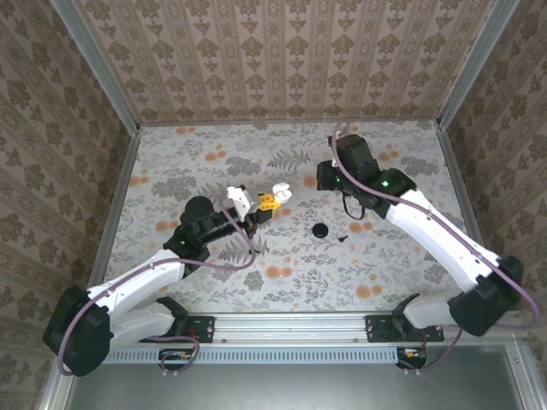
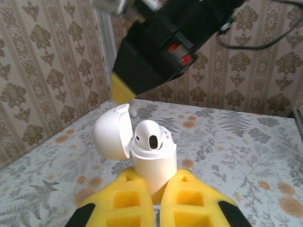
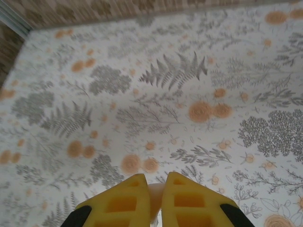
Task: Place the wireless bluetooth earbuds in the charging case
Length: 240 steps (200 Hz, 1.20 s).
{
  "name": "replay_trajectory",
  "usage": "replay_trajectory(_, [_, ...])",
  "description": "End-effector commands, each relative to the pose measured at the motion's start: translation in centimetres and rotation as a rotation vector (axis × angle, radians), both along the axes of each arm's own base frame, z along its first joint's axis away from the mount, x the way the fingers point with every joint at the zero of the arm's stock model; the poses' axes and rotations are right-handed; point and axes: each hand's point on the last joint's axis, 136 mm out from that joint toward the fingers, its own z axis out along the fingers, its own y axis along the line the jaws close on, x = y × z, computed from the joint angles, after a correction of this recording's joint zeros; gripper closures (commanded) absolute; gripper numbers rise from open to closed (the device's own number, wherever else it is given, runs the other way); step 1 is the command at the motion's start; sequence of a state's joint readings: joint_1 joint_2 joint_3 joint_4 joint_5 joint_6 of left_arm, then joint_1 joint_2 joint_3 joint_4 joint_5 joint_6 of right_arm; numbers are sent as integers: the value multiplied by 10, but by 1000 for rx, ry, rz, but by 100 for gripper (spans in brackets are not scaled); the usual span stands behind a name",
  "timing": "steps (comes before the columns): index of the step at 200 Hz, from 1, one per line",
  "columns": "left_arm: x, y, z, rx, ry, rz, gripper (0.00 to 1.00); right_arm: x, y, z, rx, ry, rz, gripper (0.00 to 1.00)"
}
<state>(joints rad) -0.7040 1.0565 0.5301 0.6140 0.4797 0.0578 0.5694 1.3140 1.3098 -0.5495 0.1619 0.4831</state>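
Charging case is clamped upright between the yellow fingers of the left gripper, low and centre in the left wrist view. The fingers press on the lower half of the case body from both sides. Its lid is open, hinged back to the left of the body. A white rounded piece with a dark oval opening stands up out of the case mouth; what it is cannot be told.

In the top view the case is a small white shape just right of frame centre, held above the flowered table.

Right gripper: its yellow fingers are almost together at the bottom centre of the right wrist view. A pale blurred strip shows in the narrow gap, and whether that is a held thing cannot be told. Below it is bare table, seen from some height. In the left wrist view its black body and one yellow finger hang in the upper centre, above and behind the open case, apart from it.

On the table, right of centre in the top view, lies a black disc. Just to its right is a tiny dark speck too small to make out in detail. Both are well apart from the case.
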Motion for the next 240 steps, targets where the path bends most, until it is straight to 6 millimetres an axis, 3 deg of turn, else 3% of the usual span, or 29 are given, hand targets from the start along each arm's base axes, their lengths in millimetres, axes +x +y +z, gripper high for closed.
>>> replay_trajectory(1, [3,2,22,-46,-92,55,100,-8,-2,27,82,-96,-47,94])
replay_trajectory(68, [-5,-5,25,-68,-108,30,100,-40,34,59,186,-146,57,95])
replay_trajectory(126, [-7,-4,20,-53,-106,38,100,-57,56,67,217,-147,122,96])
replay_trajectory(240, [-5,-3,21,-59,-99,50,100,-62,77,68,220,-193,163,96])
